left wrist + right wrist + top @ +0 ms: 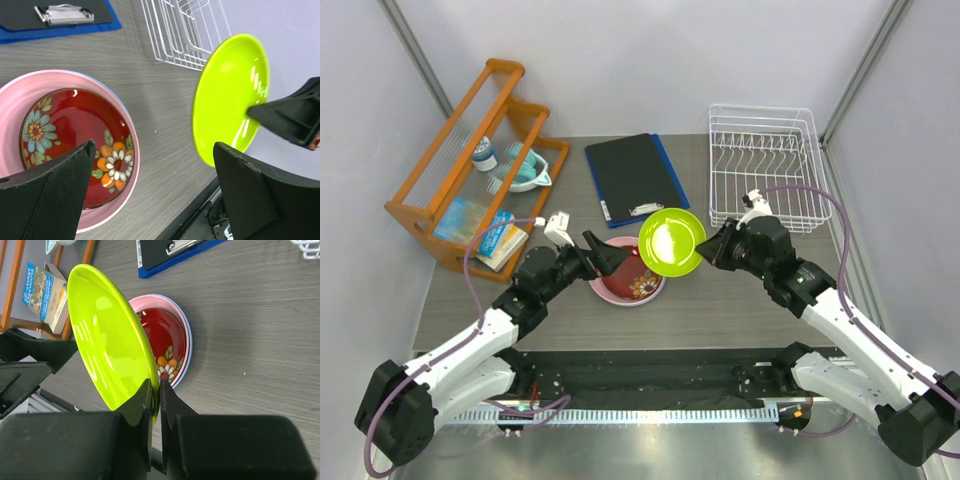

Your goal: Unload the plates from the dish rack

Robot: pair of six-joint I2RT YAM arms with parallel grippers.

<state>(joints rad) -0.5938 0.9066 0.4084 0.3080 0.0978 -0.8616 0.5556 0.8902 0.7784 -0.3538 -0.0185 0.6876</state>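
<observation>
My right gripper is shut on the rim of the lime green plate and holds it tilted in the air, just right of the plate stack; it also shows in the right wrist view and the left wrist view. The dark red patterned plate lies in the pink plate, which lies on the light blue plate, on the table. My left gripper is open and empty over the stack's left part. The white dish rack stands at the back right with no plates in it.
A black clipboard on a blue board lies behind the stack. An orange wooden shelf at the back left holds a teal bowl and booklets. The rack's wire corner shows in the left wrist view.
</observation>
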